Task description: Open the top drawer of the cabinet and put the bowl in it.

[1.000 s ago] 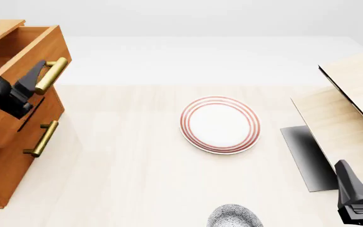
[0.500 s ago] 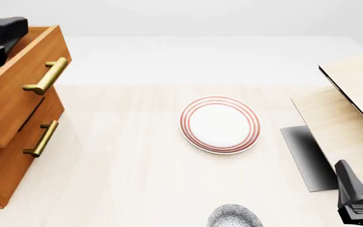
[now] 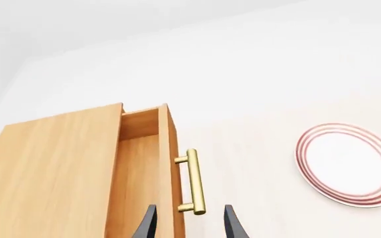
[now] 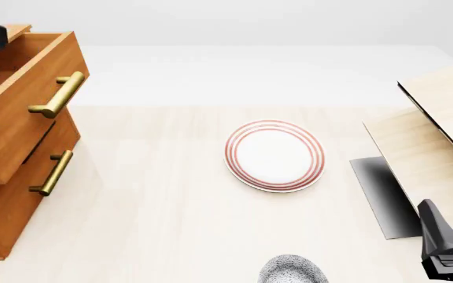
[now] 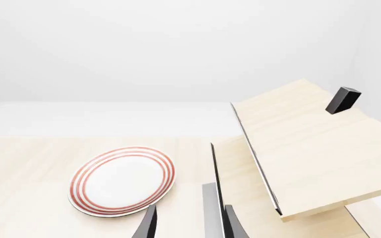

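Left wrist view: the left gripper [image 3: 187, 224] hangs parted and empty above the brass handle [image 3: 195, 182] of the top drawer [image 3: 141, 173], which stands pulled out of the cabinet [image 3: 51, 173].

Front view: the bowl [image 4: 292, 270] sits at the tabletop's near edge, the ringed plate [image 4: 275, 155] mid-table, the right gripper [image 4: 450, 250] idle at the near right corner. My guess: approach the bowl from above, pinch its rim, and carry it high over the drawer front.

Right wrist view: the fingertips are parted, holding nothing. No writing is visible anywhere.

no readable text (anywhere here)
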Robot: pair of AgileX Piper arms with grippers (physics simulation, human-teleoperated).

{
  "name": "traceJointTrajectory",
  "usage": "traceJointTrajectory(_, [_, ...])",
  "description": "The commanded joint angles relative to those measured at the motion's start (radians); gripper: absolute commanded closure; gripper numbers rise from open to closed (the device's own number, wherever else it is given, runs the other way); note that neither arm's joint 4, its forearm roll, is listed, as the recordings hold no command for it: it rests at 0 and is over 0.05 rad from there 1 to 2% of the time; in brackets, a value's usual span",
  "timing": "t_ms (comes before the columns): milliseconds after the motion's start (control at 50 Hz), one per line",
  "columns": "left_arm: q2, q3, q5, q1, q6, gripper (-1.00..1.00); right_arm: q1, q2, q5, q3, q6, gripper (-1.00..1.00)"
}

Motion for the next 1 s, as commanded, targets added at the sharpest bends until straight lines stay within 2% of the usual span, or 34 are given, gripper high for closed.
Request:
traceJointTrajectory(20, [0.042, -0.036, 0.066, 0.033, -0.038, -1.00, -0.001, -0.001, 0.001, 0.001, 0.000, -1.00])
traceJointTrajectory(220, [0.096, -0.027, 0.074, 0.060, -0.065, -1.00, -0.001, -0.001, 0.001, 0.001, 0.000, -1.00])
traceJointTrajectory(240, [0.112, -0.040, 0.070, 0.031, -0.098, -1.00, -0.001, -0.001, 0.001, 0.001, 0.001, -1.00])
traceJointTrajectory(340, [0.119, -0.038, 0.075, 0.050, -0.098, -1.00, -0.001, -0.001, 0.001, 0.001, 0.000, -1.00])
traceJointTrajectory(380, [0.110, -0.039, 0.075, 0.085, -0.087, -1.00, -0.001, -0.001, 0.001, 0.001, 0.000, -1.00])
traceJointTrajectory(600, [0.147, -0.038, 0.076, 0.097, -0.128, -1.00, -0.001, -0.001, 0.001, 0.001, 0.001, -1.00])
traceJointTrajectory(1000, [0.154, -0.020, 0.059, 0.145, -0.140, -1.00, -0.001, -0.001, 0.001, 0.001, 0.000, -1.00])
